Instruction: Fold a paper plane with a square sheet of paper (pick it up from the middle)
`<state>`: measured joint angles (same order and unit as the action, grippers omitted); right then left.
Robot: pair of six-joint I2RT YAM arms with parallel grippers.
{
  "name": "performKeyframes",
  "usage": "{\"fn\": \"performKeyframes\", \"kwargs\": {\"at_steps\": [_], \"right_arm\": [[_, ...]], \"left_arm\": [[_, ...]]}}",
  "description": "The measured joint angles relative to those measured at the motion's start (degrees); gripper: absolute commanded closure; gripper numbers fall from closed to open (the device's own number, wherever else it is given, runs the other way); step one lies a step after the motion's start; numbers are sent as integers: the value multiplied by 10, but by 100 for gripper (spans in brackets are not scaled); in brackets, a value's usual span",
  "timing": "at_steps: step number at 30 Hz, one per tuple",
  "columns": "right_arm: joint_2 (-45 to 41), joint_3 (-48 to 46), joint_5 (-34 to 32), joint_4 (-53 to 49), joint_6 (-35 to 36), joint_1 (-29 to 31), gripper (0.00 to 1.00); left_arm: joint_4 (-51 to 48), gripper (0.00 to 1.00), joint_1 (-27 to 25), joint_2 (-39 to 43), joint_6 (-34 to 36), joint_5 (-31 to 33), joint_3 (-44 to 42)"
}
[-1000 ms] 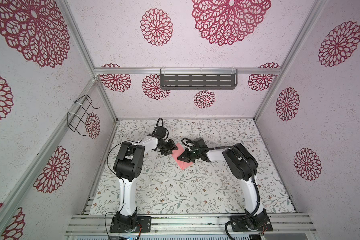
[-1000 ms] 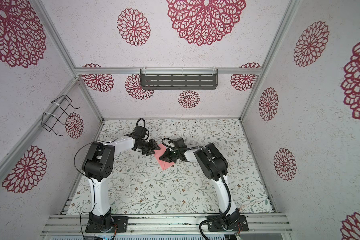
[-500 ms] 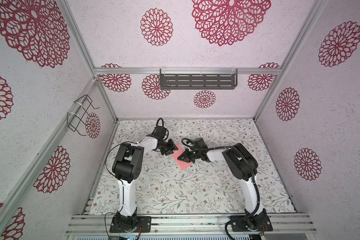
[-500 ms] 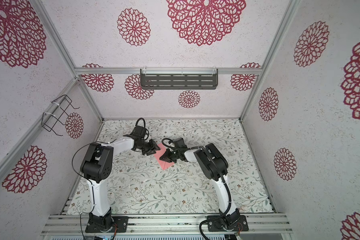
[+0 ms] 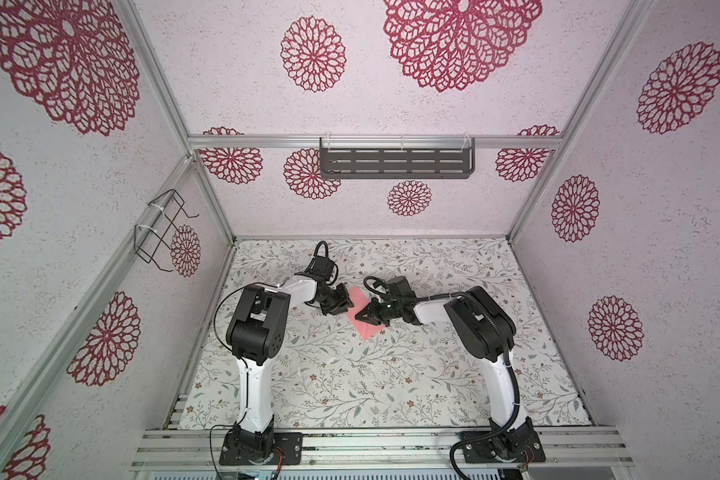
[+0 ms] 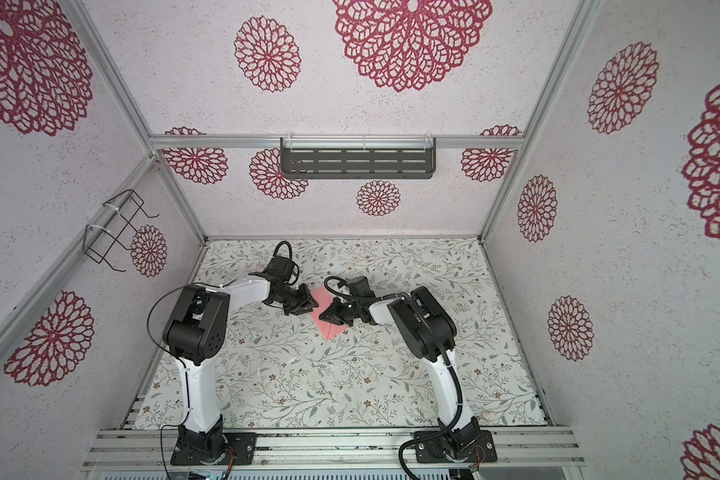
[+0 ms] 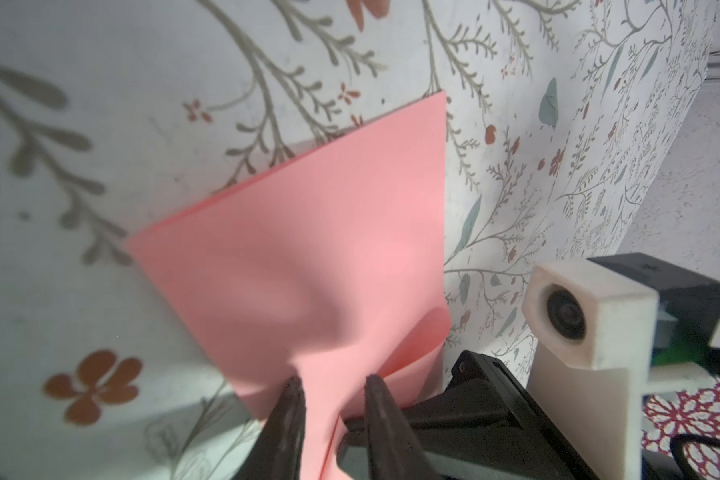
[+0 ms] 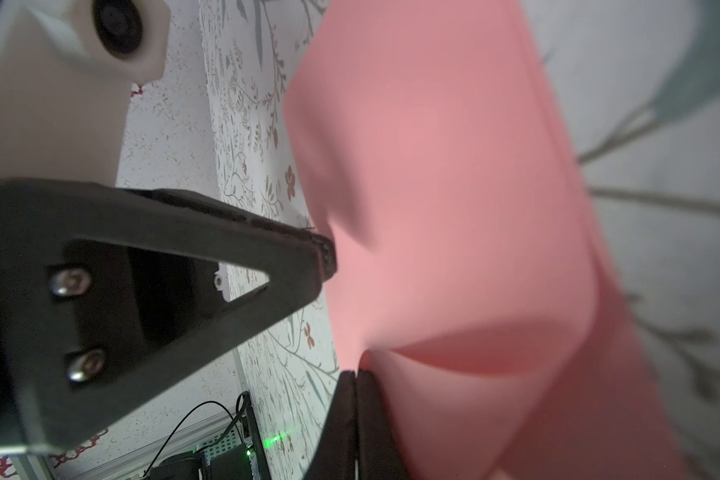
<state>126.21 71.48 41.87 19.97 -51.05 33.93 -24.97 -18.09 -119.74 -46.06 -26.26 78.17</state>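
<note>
Salmon-pink square sheet of paper (image 7: 308, 232), bunched.
Right claw (image 8: 356, 374) clamped on edge; left claw (image 7: 333, 386) narrowed round its ridge, still apart; pickup near.

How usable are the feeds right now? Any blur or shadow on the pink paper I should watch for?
Left wrist view: the square sheet of paper is crisp at its far edge, soft and shadowed where it buckles near the left gripper. Right wrist view: the paper is close and blurred, the right gripper dark against it. Both top views: evenly lit, sharp, paper small.
</note>
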Motion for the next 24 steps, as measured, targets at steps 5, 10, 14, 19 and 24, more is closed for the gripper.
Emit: {"fn": "performKeyframes", "kwargs": {"at_steps": [5,10,14,19,24], "right_arm": [[0,-5,0,13,-9,-1,94],[0,-9,0,25,-18,-2,94],[0,-9,0,30,-26,-3,94],[0,-9,0,31,-26,-3,93],[2,-9,0,32,-26,-3,93]], "left_arm": [[-2,73,0,-1,2,3,0],[-2,74,0,-2,2,7,1],[-3,74,0,-2,2,10,1],[-4,74,0,-2,2,11,2],[-4,74,0,-2,2,11,2]]}}
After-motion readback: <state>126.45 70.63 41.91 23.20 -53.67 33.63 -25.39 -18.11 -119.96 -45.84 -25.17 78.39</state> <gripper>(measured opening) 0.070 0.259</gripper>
